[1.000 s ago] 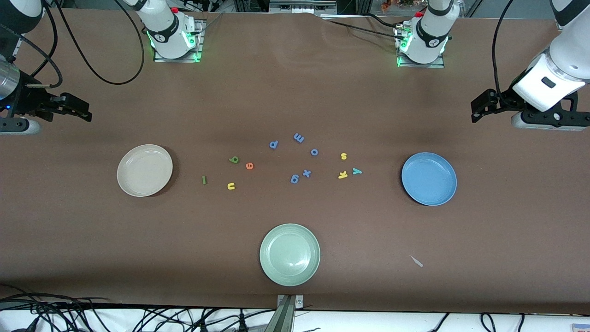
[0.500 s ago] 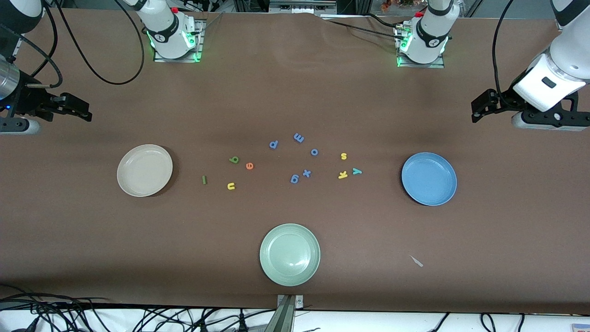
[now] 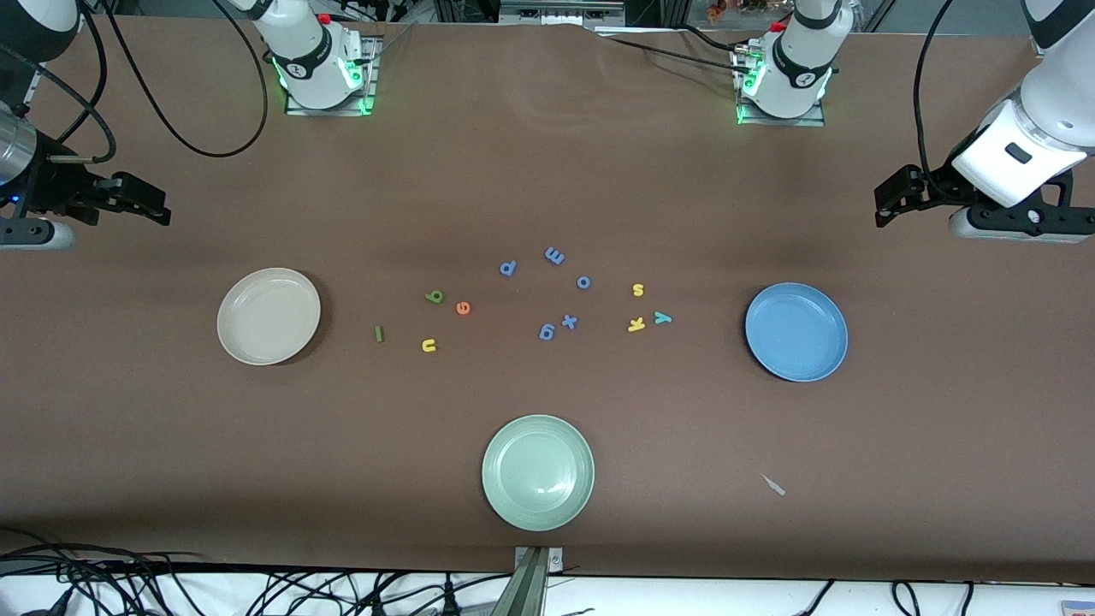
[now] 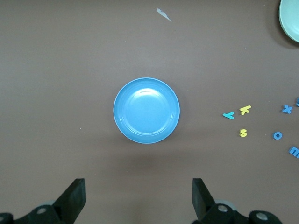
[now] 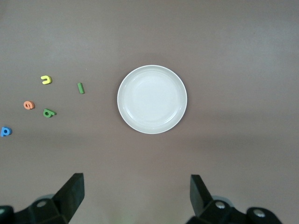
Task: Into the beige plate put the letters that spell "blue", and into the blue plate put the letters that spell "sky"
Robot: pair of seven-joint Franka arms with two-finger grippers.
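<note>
Foam letters lie loose on the brown table [image 3: 547, 171] between two empty plates.
Green b [image 3: 435, 297], dark l [image 3: 378, 334], yellow u [image 3: 429, 345], orange e [image 3: 463, 308] lie beside the beige plate [image 3: 269, 316]; yellow s [image 3: 637, 290], k [image 3: 636, 324], teal y [image 3: 662, 317] near the blue plate [image 3: 796, 332]. The left gripper [image 4: 139, 198] and right gripper [image 5: 137, 196] hover with fingers spread wide, holding nothing.

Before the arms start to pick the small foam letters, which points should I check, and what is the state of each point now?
1. Round cream-beige plate holds nothing: ok.
2. Round medium-blue plate holds nothing: ok.
3. Green b, dark green l, yellow u, orange e lie apart on the table: ok.
4. Yellow k and teal y lie close together; yellow s lies apart: tight grasp, not ok.
5. Left gripper open, high over the table by the blue plate: ok.
6. Right gripper open, by the beige plate: ok.
</note>
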